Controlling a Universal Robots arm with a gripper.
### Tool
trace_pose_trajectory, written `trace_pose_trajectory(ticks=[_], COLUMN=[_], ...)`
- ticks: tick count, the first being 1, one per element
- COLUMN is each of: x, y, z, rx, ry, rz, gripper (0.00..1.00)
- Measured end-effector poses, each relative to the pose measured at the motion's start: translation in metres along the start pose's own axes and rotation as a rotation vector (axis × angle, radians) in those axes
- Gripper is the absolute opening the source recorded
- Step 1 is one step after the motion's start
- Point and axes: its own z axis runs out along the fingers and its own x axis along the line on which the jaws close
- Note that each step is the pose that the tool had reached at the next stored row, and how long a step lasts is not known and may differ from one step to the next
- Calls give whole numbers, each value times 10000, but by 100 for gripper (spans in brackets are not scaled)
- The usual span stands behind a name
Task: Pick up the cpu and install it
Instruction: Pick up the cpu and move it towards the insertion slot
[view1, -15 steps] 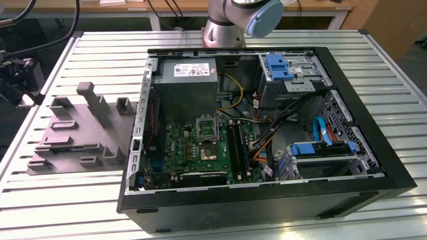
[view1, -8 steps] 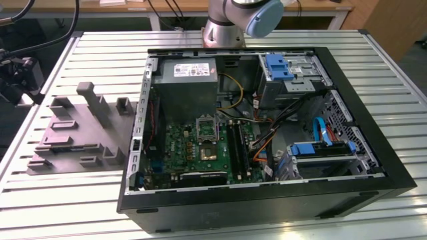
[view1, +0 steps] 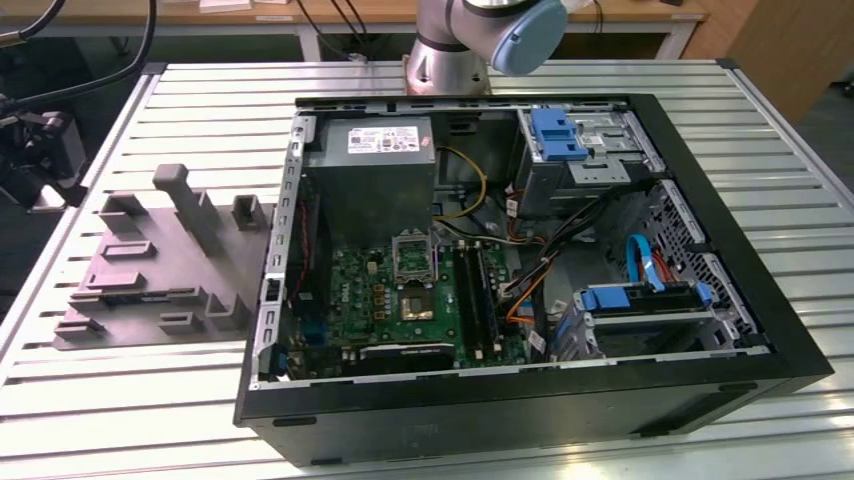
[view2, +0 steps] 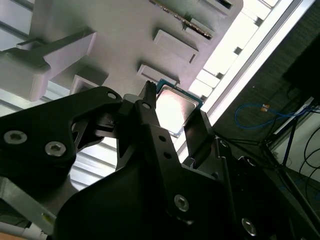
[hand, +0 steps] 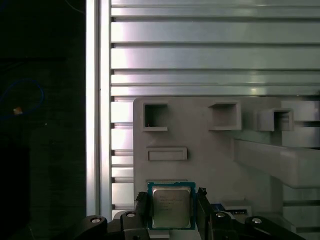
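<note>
The cpu (hand: 171, 206) is a small silvery square with a green rim, sitting between the two black fingers of my gripper (hand: 172, 200). The fingers press against its opposite edges, so the gripper is shut on it. In the second wrist view the cpu (view2: 176, 106) shows bright between the same fingers of the gripper (view2: 174, 114). It is at the corner of the grey tray (hand: 200, 165), near the table's edge; it is lifted off the tray. The green motherboard (view1: 380, 300) lies in the open computer case, with its square socket (view1: 416, 300) uncovered.
The grey tray (view1: 147, 270) with raised blocks lies at the exterior view's left of the black case (view1: 534, 400). A grey power supply (view1: 380, 170), blue drive brackets (view1: 558, 135) and loose cables (view1: 587, 240) crowd the case. The slatted table's edge (hand: 97, 100) drops to dark floor.
</note>
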Motion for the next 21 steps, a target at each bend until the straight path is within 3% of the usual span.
trace_pose_trajectory(ticks=[21], x=[-2], y=[2], z=[-72], rx=[1], ry=[-1], rz=[16], gripper=[47])
